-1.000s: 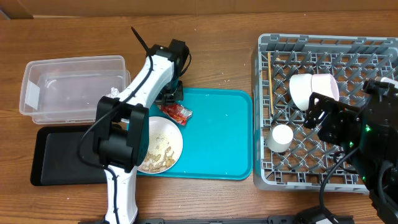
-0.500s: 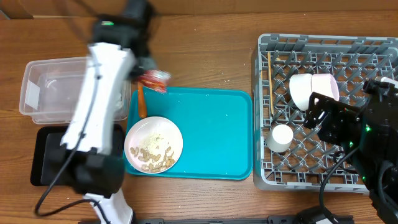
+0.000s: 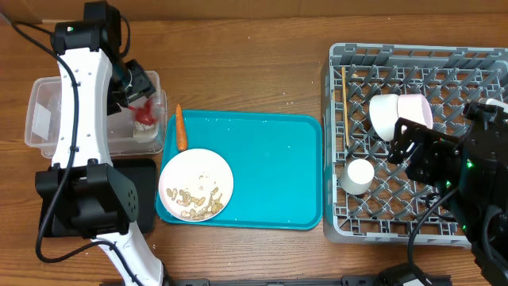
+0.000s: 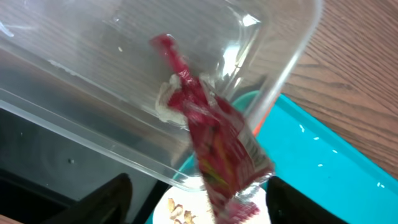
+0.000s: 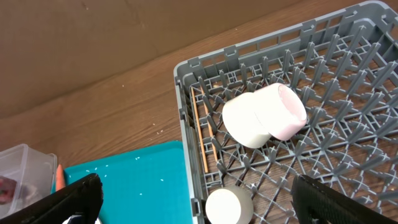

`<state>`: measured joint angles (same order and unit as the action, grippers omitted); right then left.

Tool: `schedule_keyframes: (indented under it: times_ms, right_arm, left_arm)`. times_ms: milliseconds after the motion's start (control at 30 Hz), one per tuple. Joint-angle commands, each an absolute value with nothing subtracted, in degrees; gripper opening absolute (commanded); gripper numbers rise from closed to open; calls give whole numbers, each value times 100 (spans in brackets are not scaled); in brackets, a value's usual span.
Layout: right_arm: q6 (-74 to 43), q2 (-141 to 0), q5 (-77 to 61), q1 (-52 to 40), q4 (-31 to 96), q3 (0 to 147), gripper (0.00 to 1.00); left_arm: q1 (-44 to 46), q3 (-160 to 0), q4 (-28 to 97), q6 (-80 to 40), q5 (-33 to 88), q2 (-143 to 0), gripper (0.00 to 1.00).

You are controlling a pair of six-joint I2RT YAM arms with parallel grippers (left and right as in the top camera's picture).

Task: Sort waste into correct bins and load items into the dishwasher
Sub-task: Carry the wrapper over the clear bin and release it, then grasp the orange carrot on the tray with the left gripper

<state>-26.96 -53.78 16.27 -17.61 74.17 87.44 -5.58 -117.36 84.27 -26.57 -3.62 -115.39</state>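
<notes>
My left gripper point(image 3: 141, 94) hangs open over the right end of the clear tub point(image 3: 48, 111). The crumpled red wrapper point(image 3: 145, 114) is loose below it, blurred between the wide-apart fingers point(image 4: 107, 202), touching neither. A white-silver scrap point(image 3: 144, 133) lies in the tub. The orange carrot point(image 3: 180, 127) lies on the teal tray beside a white plate point(image 3: 222, 171) of beige crumbs point(image 3: 193, 200). My right gripper point(image 5: 205, 205) is open above the grey dish rack point(image 3: 476, 59), which holds a small white cup point(image 3: 357, 176). The rack also holds a white bowl point(image 3: 385, 115), a pink bowl point(image 3: 418, 110) and chopsticks point(image 3: 344, 107).
The teal tray point(image 3: 278, 167) fills the middle of the wooden table. A black tray point(image 3: 146, 191) lies in front of the tub, mostly under my left arm's base. The rack's wall stands close to the teal tray's right edge.
My left arm swung from the teal tray back-left to the tub, carrying the red wrapper, then opened and let it go. The carrot is now uncovered. The right arm stayed still.
</notes>
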Motion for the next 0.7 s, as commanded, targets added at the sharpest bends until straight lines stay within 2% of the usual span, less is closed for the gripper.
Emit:
schedule_keyframes:
  times_ms: [0,200,400,533,667]
  right_arm:
    - [-2707,-5354,1619,-1723,7389,8851,100]
    - [-2707,-5354,1619,-1723,7389,8851,100]
    - [-2707,-5354,1619,-1723,7389,8851,100]
    - [-2707,-5354,1619,-1723,7389,8851,100]
    - [-2707,-5354,1619,-1723,7389,8851,100]
  left_arm:
    - [-309,-11830,8416,-2464,-454,-11093,74]
    - [639,-11609,8298,-2473,-810,-11093,73]
    - [1402,-10641,7585,-2792,-1481,-11297,81]
    - [1553,-9926,6921,-2934,-1540,-11478,73]
    - [1437,-9550,6643,-3345,-1732,-11651,70]
